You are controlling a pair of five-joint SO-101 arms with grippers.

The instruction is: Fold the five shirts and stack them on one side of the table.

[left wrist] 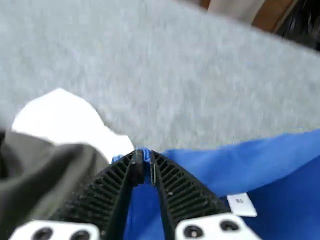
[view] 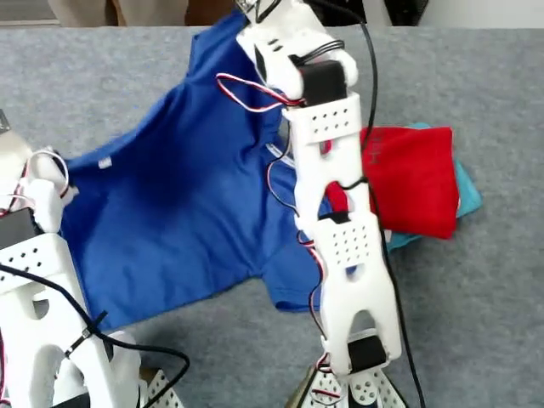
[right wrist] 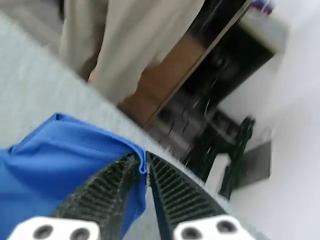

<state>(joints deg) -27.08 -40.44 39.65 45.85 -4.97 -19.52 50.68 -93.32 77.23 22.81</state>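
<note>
right, our left gripper point(left wrist: 143, 159) is pinched tight on one edge of the blue shirt point(view: 187, 204) and our right gripper point(right wrist: 143, 162) is clamped on its far edge, so we hold it at two points, spread open across the grey table point(view: 484, 323). just beside it a red shirt point(view: 416, 174) lies folded on a teal shirt point(view: 469, 200). we reckon two are stacked, the blue one isn't folded yet, and two more are left to do.

A blue shirt point(view: 178, 204) lay spread and rumpled on the desk point(view: 476, 323), its 9 o'clock edge pinched in the left hand point(left wrist: 142, 162), its 12 o'clock edge in the right hand point(right wrist: 145, 162). At 3 o'clock a folded red shirt point(view: 416, 178) rested on a folded teal shirt point(view: 467, 200).
</note>
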